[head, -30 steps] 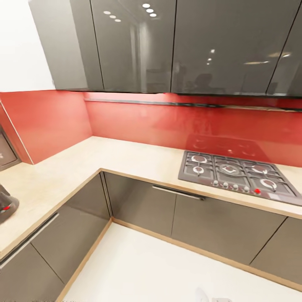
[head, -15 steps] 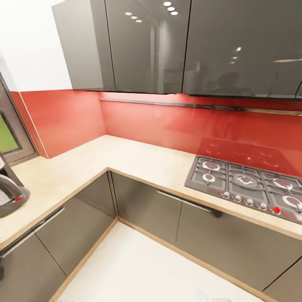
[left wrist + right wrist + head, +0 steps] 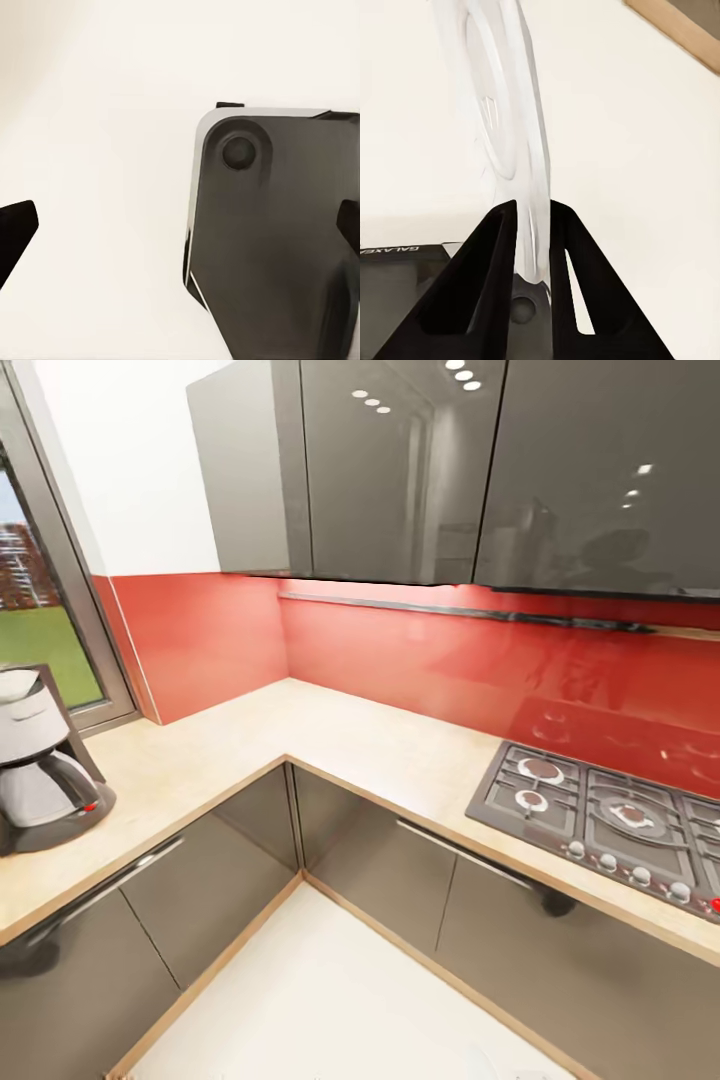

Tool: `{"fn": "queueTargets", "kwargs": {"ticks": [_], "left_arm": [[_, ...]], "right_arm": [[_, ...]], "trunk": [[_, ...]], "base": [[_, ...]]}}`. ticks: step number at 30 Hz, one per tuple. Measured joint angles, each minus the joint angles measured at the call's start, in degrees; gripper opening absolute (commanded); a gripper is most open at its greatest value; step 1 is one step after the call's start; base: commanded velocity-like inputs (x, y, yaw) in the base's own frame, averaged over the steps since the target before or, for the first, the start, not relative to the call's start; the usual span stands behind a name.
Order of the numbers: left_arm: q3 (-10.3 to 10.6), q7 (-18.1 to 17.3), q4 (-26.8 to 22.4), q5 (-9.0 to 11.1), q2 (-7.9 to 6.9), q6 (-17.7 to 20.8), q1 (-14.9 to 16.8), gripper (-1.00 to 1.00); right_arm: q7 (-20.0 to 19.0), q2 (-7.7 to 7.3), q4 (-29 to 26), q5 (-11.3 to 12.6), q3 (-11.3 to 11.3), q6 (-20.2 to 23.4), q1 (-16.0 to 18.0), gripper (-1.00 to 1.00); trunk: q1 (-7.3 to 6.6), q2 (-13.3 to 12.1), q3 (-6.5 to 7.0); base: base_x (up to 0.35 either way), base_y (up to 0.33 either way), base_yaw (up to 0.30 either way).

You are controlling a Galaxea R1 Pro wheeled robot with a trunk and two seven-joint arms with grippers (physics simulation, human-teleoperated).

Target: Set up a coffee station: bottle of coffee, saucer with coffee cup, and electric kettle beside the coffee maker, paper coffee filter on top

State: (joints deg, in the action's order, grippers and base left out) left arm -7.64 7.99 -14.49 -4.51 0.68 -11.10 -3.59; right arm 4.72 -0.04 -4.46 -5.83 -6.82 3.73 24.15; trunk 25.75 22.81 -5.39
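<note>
The coffee maker (image 3: 42, 762), dark grey with a white-silver front and a small red switch, stands at the left end of the light wood-grain countertop (image 3: 330, 735), by the window. My right gripper (image 3: 534, 255) is shut on the white saucer (image 3: 510, 112), which it holds edge-on over the pale floor. In the left wrist view my left gripper (image 3: 181, 229) is open, its black fingertips (image 3: 15, 232) far apart with nothing between them, above the floor and a dark part of the robot's base (image 3: 277, 240).
The countertop turns a corner under a red backsplash (image 3: 400, 650) and glossy dark grey wall cabinets (image 3: 450, 470). A gas hob (image 3: 610, 820) is set into the right run. Grey cabinet fronts (image 3: 390, 880) stand below, with pale floor (image 3: 330, 1000) in the corner.
The whole head view has swung left: the coffee maker and window have come into the picture at the left, and the hob has slid toward the right edge.
</note>
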Motion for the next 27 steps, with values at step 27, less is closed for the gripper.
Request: {"fn": "queueTargets", "kwargs": {"ticks": [27], "left_arm": [[-5.5, -7.7, 4.2, 11.3, -6.52, -3.7, -0.2, 1.0]], "right_arm": [[-0.1, 0.1, 0.1, 0.0, 0.0, 0.0, 0.0, -1.0]], "trunk": [[0.0, 0.0, 0.0]], "base": [[0.0, 0.0, 0.277]]}}
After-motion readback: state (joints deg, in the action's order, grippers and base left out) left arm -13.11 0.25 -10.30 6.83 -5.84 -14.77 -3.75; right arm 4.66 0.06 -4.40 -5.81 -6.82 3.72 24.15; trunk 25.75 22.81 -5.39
